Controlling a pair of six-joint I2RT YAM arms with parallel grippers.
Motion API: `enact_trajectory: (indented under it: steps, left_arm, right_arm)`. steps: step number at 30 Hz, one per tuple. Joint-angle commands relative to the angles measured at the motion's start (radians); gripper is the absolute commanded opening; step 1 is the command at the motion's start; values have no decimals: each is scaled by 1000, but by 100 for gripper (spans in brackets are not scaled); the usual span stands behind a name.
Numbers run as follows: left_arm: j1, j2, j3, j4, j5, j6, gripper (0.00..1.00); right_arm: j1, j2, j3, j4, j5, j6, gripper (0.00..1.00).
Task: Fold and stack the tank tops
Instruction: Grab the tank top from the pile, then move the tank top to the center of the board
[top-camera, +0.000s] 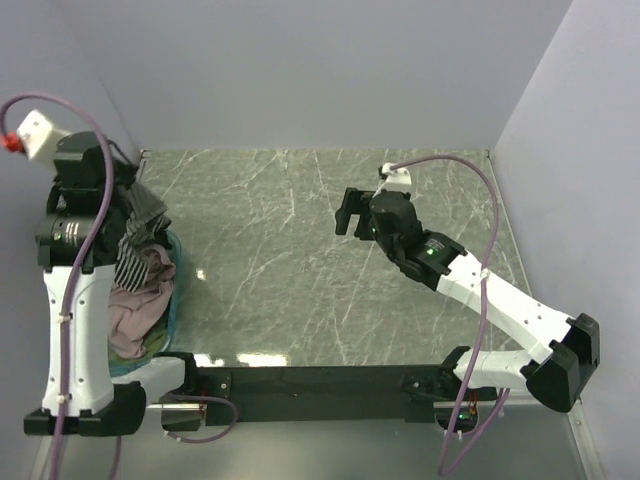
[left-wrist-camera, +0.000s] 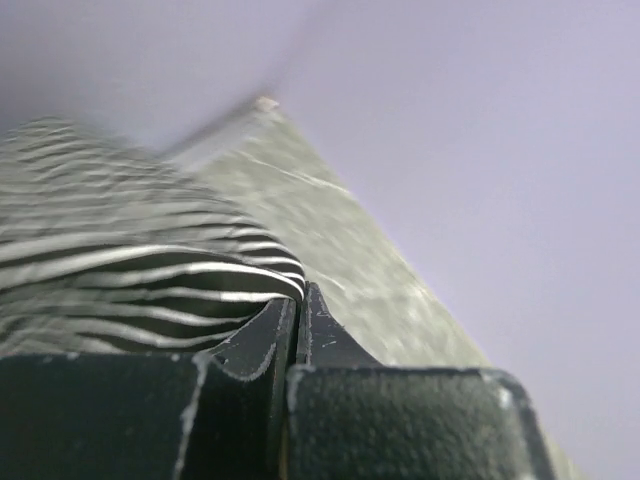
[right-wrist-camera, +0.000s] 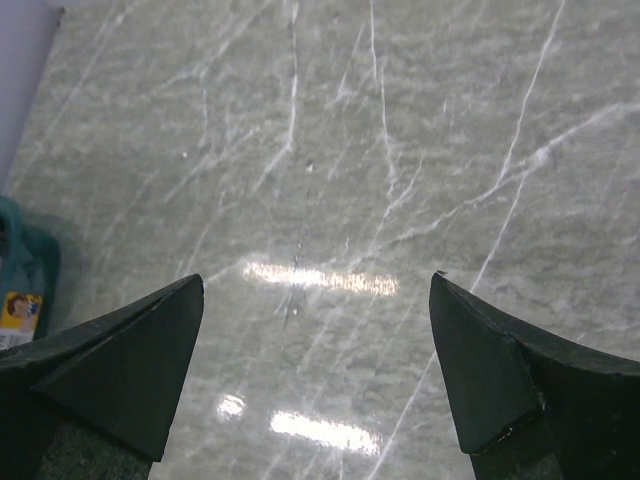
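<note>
Visibly two tank tops (top-camera: 140, 270), one tub (top-camera: 176, 300).

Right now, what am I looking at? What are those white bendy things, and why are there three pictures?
The white bendy things are two robot arms bolted to a marble-patterned table. Each ends in a gripper, a two-finger pincher. One picture comes from a camera above the table. The other two come from small cameras on the arms' wrists, so you see their black fingers up close. The left gripper is shut on a striped tank top, lifting it from a teal tub at the table's left edge. A pink top lies in the tub. The right gripper is open and holds nothing; it hangs over bare table.
</note>
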Motion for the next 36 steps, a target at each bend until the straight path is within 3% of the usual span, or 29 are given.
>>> enact_trajectory:
  steps: [1,10,14,16,22,24,25,28,33,36]
  left_arm:
    - [-140,91,87,33,-9,56,1]
    - [-676,430,480,40,-74,87,1]
    - [-774,507,557,80,-20,90,1]
    - [-780,498,493,109,13,59,1]
    - [-777,416,-34,286,182,-47,2]
    - [-761,401,-226,356,261,-85,20]
    - [-726,393,-336,381,300,-94,36]
    - [-652,347,-476,487,423,-125,61]
    - [-636,280,-489,446,395,-107,72]
    - [-636,242,-567,438,438,-160,64]
  right_arm:
    - [2,-15,86,-1,71,-20,100]
    - [-56,-30,213,-78,175,-27,100]
    - [-100,-65,229,-96,198,-29,100]
    - [-114,-96,216,-95,203,-27,100]
    - [-119,-119,112,-88,198,9,100]
    - [-117,-107,63,-93,195,29,100]
    - [-117,-99,48,-93,189,37,100]
    - [-120,-65,-6,-88,151,69,100]
    - [-122,-38,-118,-78,114,126,100]
    - [-122,-53,-202,-79,100,175,97]
